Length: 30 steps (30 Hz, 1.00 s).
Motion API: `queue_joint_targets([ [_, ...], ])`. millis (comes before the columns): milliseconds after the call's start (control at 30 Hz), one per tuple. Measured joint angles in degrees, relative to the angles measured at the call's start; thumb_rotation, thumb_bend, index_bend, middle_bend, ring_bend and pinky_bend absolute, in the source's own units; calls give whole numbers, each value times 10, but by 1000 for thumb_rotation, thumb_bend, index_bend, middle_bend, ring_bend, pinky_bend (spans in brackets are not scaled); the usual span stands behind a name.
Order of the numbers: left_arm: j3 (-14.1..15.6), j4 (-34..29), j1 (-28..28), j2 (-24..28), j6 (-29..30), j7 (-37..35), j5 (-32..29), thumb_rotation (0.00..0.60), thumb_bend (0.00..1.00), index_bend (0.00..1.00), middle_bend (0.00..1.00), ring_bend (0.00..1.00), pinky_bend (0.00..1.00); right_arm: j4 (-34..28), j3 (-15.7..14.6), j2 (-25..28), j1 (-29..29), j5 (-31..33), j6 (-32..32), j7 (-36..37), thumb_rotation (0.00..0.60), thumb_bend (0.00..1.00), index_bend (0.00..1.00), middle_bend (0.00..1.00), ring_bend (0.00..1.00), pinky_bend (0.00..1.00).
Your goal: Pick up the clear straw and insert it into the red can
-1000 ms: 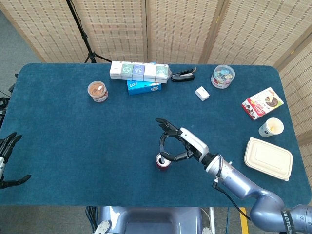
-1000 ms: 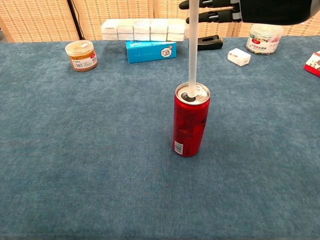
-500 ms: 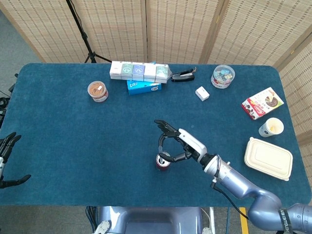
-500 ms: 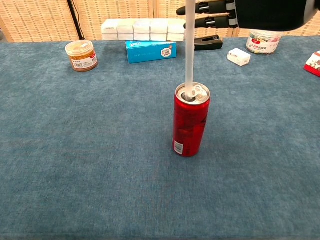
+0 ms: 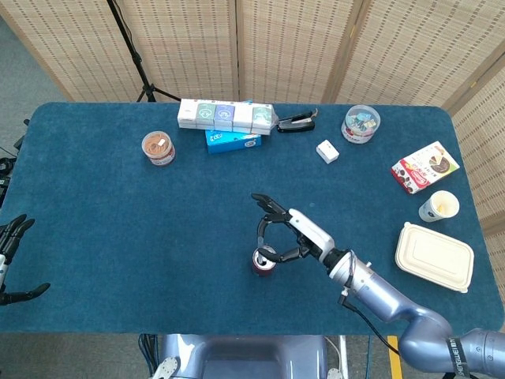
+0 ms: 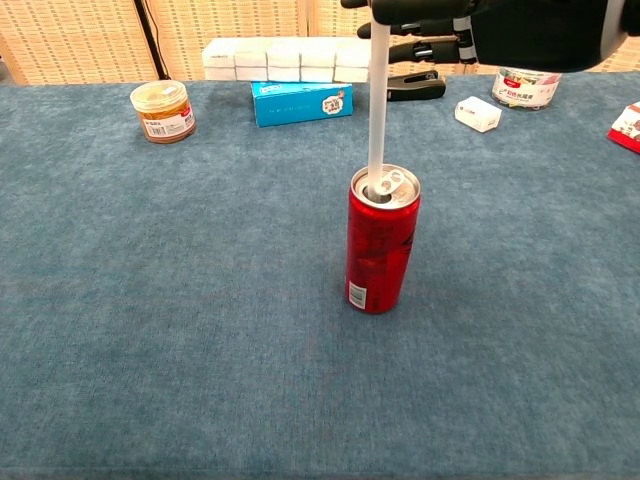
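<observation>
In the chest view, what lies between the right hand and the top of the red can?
Only the clear straw: it runs from the right hand down into the red can opening. Nothing else occupies that stretch in the chest view.

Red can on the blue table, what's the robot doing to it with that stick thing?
That stick is a clear plastic straw. The robot's right hand holds it by the top, above the tall red drink can standing upright on the blue cloth table. The straw's bottom end sits in the can's opening, with most of the straw showing above it. The left hand rests off at the table's edge, holding nothing.
</observation>
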Motion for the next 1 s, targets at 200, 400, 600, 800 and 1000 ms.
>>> queue_joint_targets([
  [200,0,0,0,0,-1,0,0,600,90,0,0,0,0,3,-4,-5,0,2,3,-18,600,697,599,0,0,0],
  [400,1,0,-1,1,-2,0,1,600,90,0,0,0,0,15,-10,-18,0,6,3,-34,600,697,600,0,0,0],
  [600,1,1,-2,1,-4,-2,0,600,90,0,0,0,0,30,-19,-32,-2,6,4,-44,600,697,600,0,0,0],
  [800,2,1,-3,1,-5,-1,1,600,90,0,0,0,0,43,-26,-41,-5,-5,9,-56,600,700,600,0,0,0],
  [1000,1,0,-2,1,-5,0,-1,600,90,0,0,0,0,57,-41,-55,-9,-18,18,-91,600,702,599,0,0,0],
])
